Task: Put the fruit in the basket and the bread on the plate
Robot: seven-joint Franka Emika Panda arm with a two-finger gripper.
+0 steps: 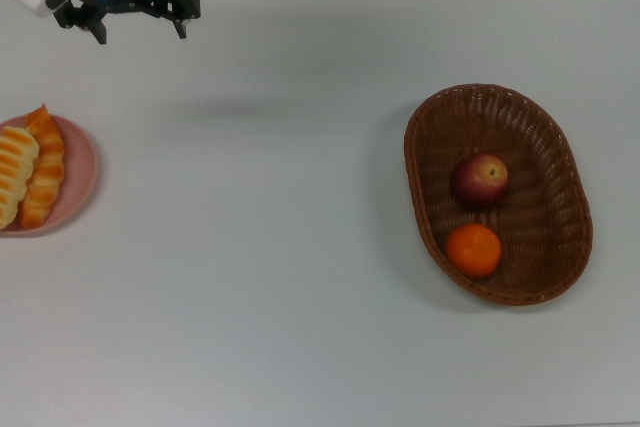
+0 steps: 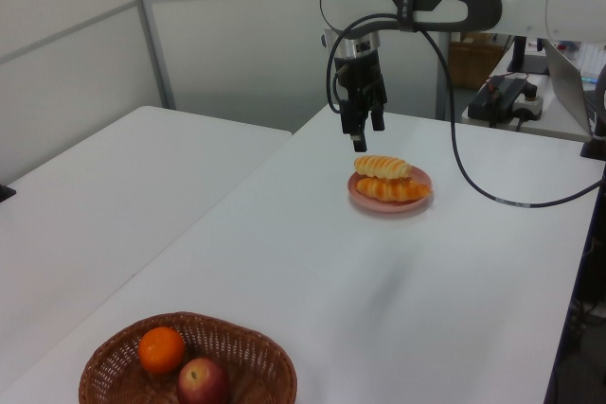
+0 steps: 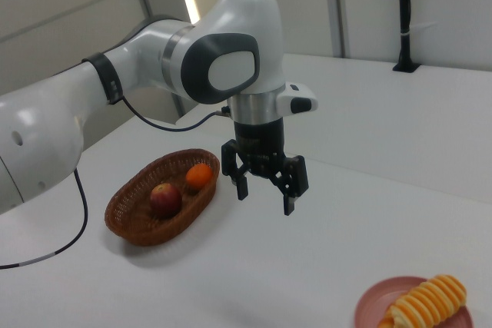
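Tool (image 3: 265,193) hangs above white matte surface (image 1: 300,247), two black fingers spread apart, nothing between them.

Oval woven wicker basket (image 1: 555,247), dark reddish brown, sits well apart from tool, toward the top view's right. Inside: round dark red apple (image 1: 480,181) with pale stem dimple and smooth bright orange mandarin (image 1: 473,250), close beside each other.

Small round pink plate (image 2: 390,200) with raised rim lies near tool, lower on the top view's left. On plate: ridged roll (image 2: 383,166) with pale cross stripes and knobbly braided roll (image 2: 390,188), side by side, touching.
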